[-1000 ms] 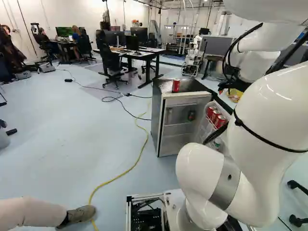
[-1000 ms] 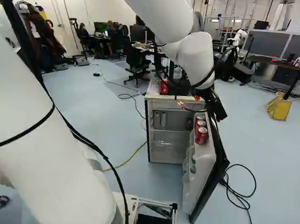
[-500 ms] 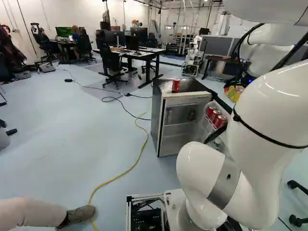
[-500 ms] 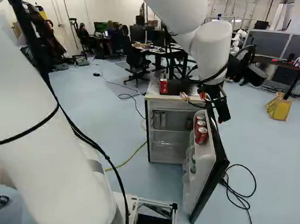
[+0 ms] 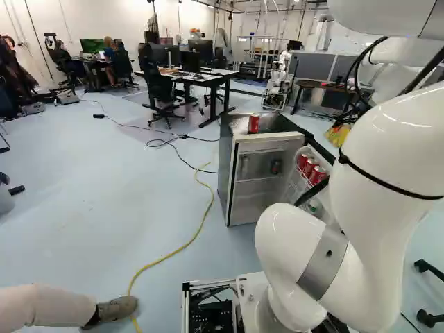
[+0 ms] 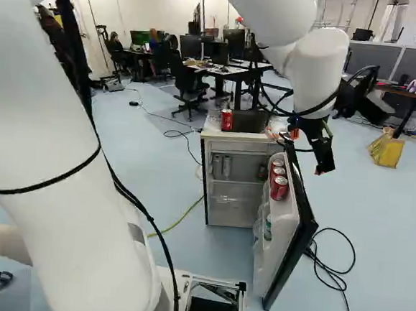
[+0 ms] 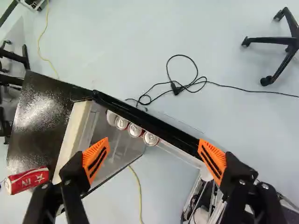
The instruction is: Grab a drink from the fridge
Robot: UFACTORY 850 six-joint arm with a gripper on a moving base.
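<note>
In the right base view, from the left, the white arm (image 6: 61,187) reaches up and forward. A red can (image 6: 227,119) stands upright on the fridge (image 6: 238,137), near its front left corner. Inside, two silver cans (image 6: 221,167) sit on a shelf. Next, the door (image 6: 282,240) stands open, with three red drink cans (image 6: 279,188) in a row in its upper rack. Farthest right, the claw (image 7: 155,151) hangs high past the door, its fingers wide apart, holding nothing; the wrist view shows the rack ahead, between them. The fridge is open, but no drink is in hand. Aligning, lowering, gripping and lifting one out appear to remain.
</note>
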